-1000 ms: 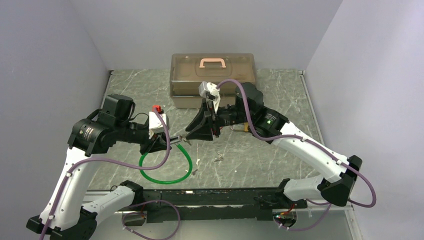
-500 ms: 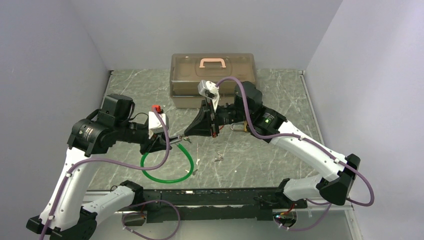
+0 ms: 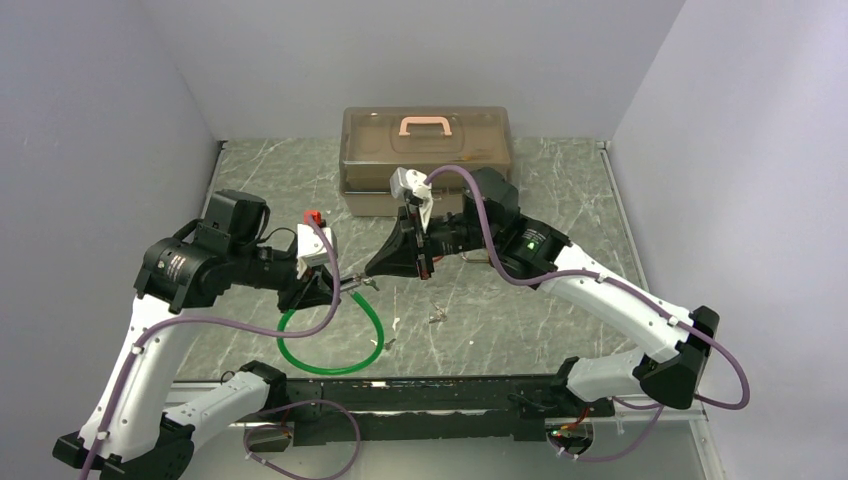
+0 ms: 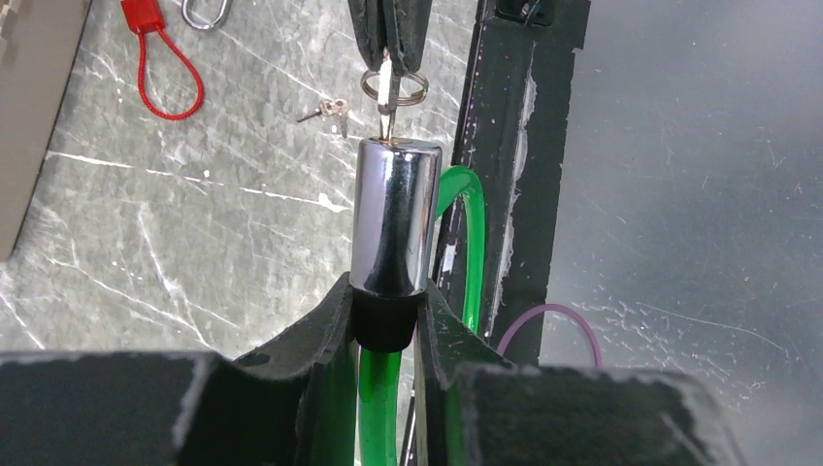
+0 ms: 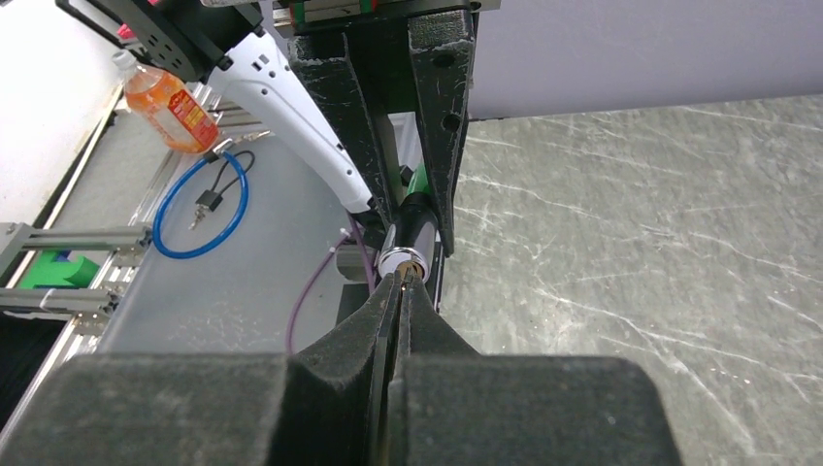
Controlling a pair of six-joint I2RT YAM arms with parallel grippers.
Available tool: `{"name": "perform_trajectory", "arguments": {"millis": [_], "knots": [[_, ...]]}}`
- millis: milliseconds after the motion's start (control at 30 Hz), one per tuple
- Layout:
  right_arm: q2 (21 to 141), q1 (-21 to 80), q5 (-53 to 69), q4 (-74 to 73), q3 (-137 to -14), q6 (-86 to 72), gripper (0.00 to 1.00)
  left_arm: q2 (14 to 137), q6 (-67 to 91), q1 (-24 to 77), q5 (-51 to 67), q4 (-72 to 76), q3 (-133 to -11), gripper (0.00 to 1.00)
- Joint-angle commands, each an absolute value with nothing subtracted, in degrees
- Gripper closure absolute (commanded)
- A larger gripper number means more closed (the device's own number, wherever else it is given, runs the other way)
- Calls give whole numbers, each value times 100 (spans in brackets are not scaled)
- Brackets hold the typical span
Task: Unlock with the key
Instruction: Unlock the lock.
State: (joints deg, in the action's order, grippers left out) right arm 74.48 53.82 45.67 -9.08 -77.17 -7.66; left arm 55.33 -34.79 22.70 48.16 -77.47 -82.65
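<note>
My left gripper (image 4: 388, 291) is shut on the black collar of a chrome lock cylinder (image 4: 394, 214) at the end of a green cable (image 3: 330, 345). It holds the cylinder off the table, pointing at the right gripper. The key (image 4: 386, 92), small, flat and silver with a split ring, is pinched in my right gripper (image 5: 403, 277), which is shut. The key's tip sits in the cylinder's end face (image 5: 406, 260). In the right wrist view the key is almost hidden between the pads. In the top view both grippers meet at the table's middle (image 3: 362, 283).
A tan toolbox (image 3: 427, 150) with a pink handle stands at the back. More small keys (image 3: 437, 316) lie on the marble top, and a red tag on a red wire loop (image 4: 160, 58) lies beside a metal shackle (image 4: 204, 12). Off the table are an orange bottle (image 5: 173, 102) and a blue cable loop (image 5: 199, 209).
The right gripper has shut on the key and shifted slightly left toward the cylinder. The left gripper has kept its hold on the cylinder, nearly still.
</note>
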Motion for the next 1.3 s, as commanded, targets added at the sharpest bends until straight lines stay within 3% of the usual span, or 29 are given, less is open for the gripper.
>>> {"name": "perform_trajectory", "arguments": {"millis": [0,467,767,967,1067,1200,1267], "knots": [[7566,5638,4589,-888,-7762,-643,100,5567,-3305,2232,5110,-7172,-8622,100],[7781,5752,4575,972,-6807,-2255,100,5647,-3364,2215,5134,-7161,-8854,100],[7652,5630,4281,209,-7074,-2779,100,5599,-3985,2476,3977,-7306,-8964,100],[7263,5557,4185,-322,-6990,-2324,65,5728,-4225,2605,3628,-7443,-9164,100],[7187,5531,4119,-460,-7131,-2125,64,5748,-4202,2637,3673,-7443,-9172,100],[7227,5467,4021,-566,-7433,-2004,75,5714,-4185,2663,3685,-7453,-9150,100],[7258,5466,3889,-687,-7611,-1841,68,5689,-4212,2661,3682,-7507,-9137,100]]}}
